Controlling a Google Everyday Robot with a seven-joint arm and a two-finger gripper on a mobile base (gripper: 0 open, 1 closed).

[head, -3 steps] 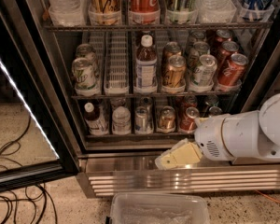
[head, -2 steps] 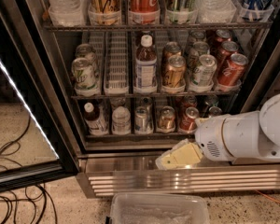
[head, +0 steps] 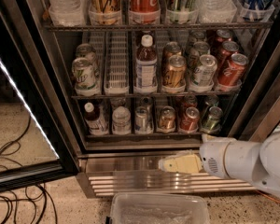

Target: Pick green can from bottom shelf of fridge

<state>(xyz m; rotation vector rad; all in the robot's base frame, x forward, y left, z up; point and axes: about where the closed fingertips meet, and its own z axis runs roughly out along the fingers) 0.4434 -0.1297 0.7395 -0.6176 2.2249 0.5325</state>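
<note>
The fridge stands open, and its steel frame and ribbed base grille show at the bottom. The bottom shelf holds a row of drinks in clear front cups. The green can stands upright at the right end of that row, next to a red can. My gripper, with cream fingers on a white arm, is low in front of the steel sill. It is below and slightly left of the green can, not touching it.
Left of the red can on the bottom shelf are a gold can, a silver can and two bottles. The glass door hangs open at the left. Cables lie on the floor. A clear plastic bin sits below the grille.
My arm has dropped lower, and the gripper has sunk slightly toward the grille. The right end of the bottom shelf, with the green can, now shows.
</note>
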